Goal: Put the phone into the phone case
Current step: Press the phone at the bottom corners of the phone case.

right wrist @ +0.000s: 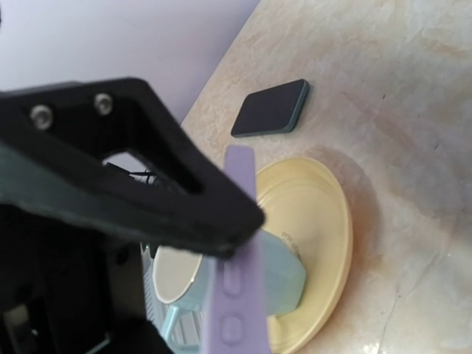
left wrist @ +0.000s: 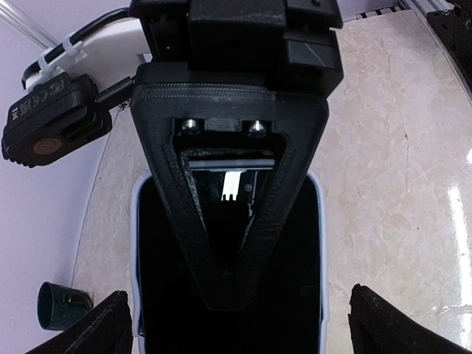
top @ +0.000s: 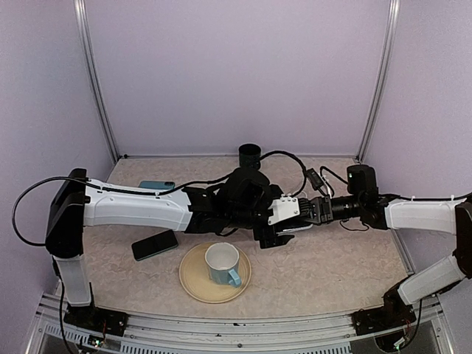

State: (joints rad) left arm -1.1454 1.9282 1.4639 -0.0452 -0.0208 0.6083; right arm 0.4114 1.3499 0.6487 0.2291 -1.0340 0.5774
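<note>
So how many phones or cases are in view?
3. A teal slab lies back left; a dark slab lies left of the plate; a lavender-edged slab is clamped in the right fingers. More may be hidden under the arms.

I see a pale blue mug (top: 221,262) standing upright on a cream plate (top: 192,282) near the front of the marbled table (top: 332,265). A small black cup (top: 250,155) sits at the table's back edge, well apart from them.

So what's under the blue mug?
The blue mug stands upright on a pale yellow plate, which lies on the table. The plate's rim and much of its inner surface show. The mug covers the plate's middle, so that part cannot be checked.
</note>
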